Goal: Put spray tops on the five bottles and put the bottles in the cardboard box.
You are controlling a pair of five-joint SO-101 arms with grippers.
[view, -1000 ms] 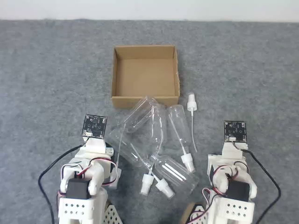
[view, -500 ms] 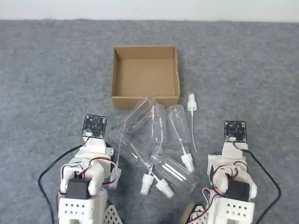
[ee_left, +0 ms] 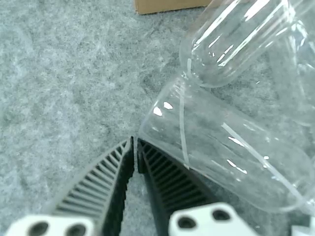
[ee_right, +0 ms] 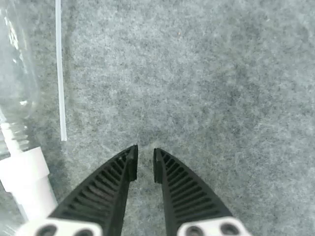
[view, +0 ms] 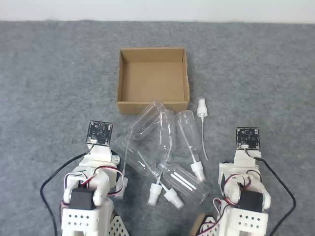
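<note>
Several clear plastic bottles lie in a heap in the middle of the grey carpet, just in front of the cardboard box, which is empty. Three of them carry white spray tops that point toward the arms. A loose spray top with a long thin tube lies to the right of the heap. My left gripper is shut, its tips right beside the base of a lying bottle. Over bare carpet, my right gripper is shut with nothing in it, a capped bottle and the tube beside it.
The left arm and the right arm sit at the near edge, either side of the heap. A corner of the box shows in the left wrist view. Open carpet lies to the left and right of the box.
</note>
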